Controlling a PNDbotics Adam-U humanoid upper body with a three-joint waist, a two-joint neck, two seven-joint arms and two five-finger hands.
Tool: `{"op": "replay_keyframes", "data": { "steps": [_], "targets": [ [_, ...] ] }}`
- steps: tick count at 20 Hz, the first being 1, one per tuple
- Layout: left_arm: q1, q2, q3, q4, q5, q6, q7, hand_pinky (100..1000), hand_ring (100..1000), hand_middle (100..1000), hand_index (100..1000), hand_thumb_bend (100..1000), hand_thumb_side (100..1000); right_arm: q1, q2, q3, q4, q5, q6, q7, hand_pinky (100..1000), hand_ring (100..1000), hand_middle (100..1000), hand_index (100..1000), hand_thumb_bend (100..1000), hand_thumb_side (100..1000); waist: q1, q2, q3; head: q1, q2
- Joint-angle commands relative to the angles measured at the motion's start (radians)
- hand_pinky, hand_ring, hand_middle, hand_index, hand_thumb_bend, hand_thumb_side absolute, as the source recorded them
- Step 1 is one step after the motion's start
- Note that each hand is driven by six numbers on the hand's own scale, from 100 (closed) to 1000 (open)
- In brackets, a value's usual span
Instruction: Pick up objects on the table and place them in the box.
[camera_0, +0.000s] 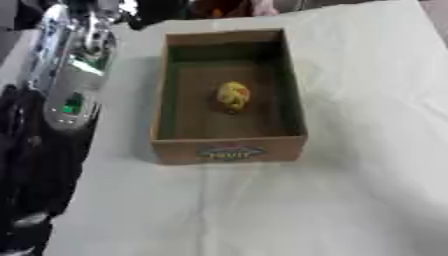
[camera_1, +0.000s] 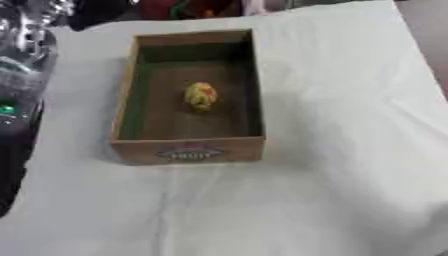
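Item 1: box (camera_0: 229, 150). Brown cardboard, open at the top, rectangular, with its long sides running away from the camera. It stands upright on the white cloth. The near outer wall carries a printed label (camera_0: 231, 152) whose wording is too blurred to read. The inner walls look dark greenish and the floor brown.

Item 2: small yellow object (camera_0: 233, 95). Rounded and lumpy, with faint reddish or orange marks. It lies on the floor of the box, about midway between the long walls and a little toward the far end, touching no wall. What it is cannot be made out.

Item 3: white cloth (camera_0: 350, 200). It covers the table on all sides of the box, with soft creases to the right of the box and in front of it.

Item 4: robot arm (camera_0: 74, 75). Silver and black, with a small green light, standing left of the box and apart from it. No hand can be picked out on it, so whether fingers are spread or curled cannot be told.
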Motion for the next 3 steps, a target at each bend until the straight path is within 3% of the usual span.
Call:
{"op": "replay_keyframes", "data": {
  "steps": [1,3],
  "targets": [
    [0.005,0.058,0.047,-0.094,0.141,0.010,0.130,288,446,506,660,100,429,-0.001,-0.038,-0.017,-0.014,0.006,-0.004,-0.009,620,635,737,838,100,856,-0.008,-0.027,0.004,-0.011,0.009],
    [0.031,0.072,0.076,-0.153,0.221,0.013,0.198,265,420,496,654,100,457,0.004,-0.040,-0.019,-0.014,0.008,-0.005,-0.012,619,634,736,838,100,857,-0.008,-0.028,0.010,-0.017,0.011]
  ]
}}
